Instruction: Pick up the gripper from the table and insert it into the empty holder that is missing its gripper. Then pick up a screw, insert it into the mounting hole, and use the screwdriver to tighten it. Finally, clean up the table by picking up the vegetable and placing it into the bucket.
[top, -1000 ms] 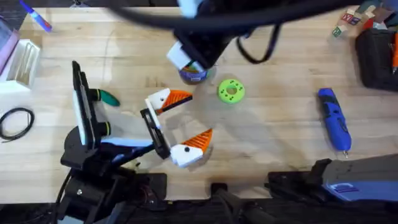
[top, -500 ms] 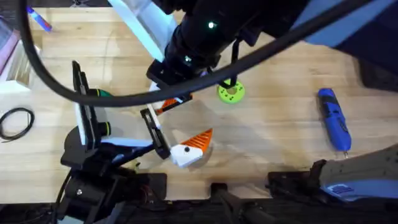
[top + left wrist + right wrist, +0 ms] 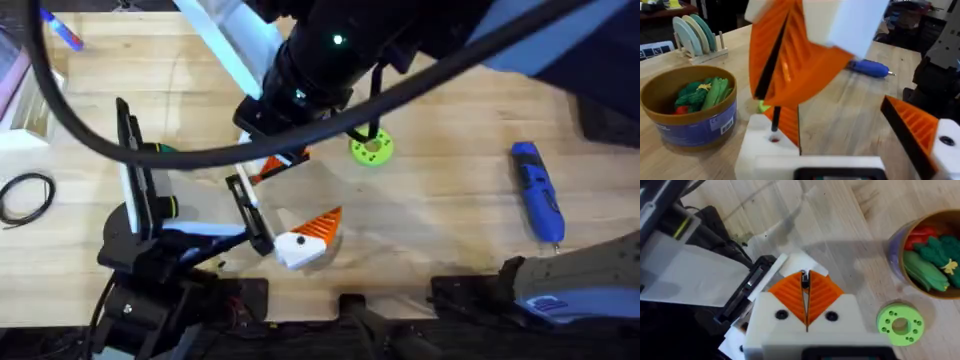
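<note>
Carrying a screw: right gripper (image 3: 805, 301) pinched on it just above the holder (image 3: 250, 213). The loose gripper (image 3: 305, 238) sits against the holder. Left gripper (image 3: 787, 107) holds the mounted finger. Next: align screw tip with the mounting hole.

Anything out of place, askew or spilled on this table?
One thing: a dark green vegetable lies on the bare table beside the tall black upright plate, while the other toy vegetables sit in the bucket. Nothing looks spilled or broken.
</note>
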Action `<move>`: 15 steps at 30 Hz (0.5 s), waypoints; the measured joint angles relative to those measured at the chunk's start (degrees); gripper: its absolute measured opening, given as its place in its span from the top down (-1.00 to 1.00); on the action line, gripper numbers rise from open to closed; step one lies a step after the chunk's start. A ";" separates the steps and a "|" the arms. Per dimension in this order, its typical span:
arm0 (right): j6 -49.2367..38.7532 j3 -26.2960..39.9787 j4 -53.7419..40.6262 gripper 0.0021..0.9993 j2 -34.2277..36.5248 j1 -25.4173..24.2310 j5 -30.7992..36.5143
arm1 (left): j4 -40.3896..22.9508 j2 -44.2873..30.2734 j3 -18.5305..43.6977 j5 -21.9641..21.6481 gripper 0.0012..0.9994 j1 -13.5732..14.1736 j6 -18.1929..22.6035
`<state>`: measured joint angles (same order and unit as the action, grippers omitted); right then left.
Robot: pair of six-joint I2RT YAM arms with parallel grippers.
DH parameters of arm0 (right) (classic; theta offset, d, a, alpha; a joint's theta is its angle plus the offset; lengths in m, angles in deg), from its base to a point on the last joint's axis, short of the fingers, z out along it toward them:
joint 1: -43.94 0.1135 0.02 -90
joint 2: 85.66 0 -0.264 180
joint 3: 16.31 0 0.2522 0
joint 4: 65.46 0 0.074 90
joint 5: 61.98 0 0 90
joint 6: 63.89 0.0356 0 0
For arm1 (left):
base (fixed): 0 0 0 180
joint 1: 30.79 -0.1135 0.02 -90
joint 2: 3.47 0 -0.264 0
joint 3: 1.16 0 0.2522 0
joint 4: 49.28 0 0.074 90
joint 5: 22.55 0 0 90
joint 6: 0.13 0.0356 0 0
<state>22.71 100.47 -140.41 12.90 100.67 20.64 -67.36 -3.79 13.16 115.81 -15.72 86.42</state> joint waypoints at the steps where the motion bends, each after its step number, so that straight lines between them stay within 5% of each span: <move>1: 0.01 0.00 0.02 0.99 0.23 0.00 0.00 | 0.02 0.00 0.00 0.00 -0.97 0.00 0.00; 15: 0.01 0.64 0.32 0.99 1.95 0.00 -1.50 | -0.07 -0.11 0.00 0.33 -0.97 0.02 -0.59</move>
<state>22.71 101.11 -140.08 14.85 100.67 19.14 -67.42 -3.90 13.16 116.14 -15.69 85.83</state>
